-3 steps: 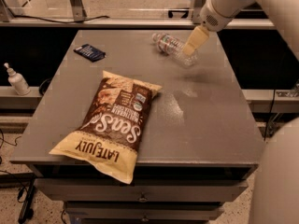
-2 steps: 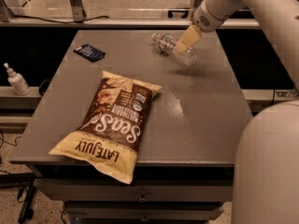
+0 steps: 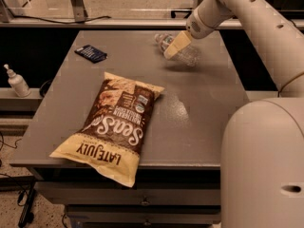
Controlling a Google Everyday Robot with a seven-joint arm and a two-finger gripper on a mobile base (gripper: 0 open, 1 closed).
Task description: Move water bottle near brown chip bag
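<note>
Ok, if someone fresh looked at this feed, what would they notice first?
The large crinkly brown chip bag with cream-yellow ends, lying at the grey table's front left with one end hanging over the edge. Next, the gripper at the far right side, down at the clear ribbed plastic water bottle lying on its side, well apart from the bag.

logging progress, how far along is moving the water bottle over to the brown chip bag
Done: nothing yet. The water bottle lies on its side at the far side of the table, well apart from the brown chip bag at the front left. In hand: the gripper is right at the bottle. Left: bring the bottle across and set it down beside the bag.
</note>
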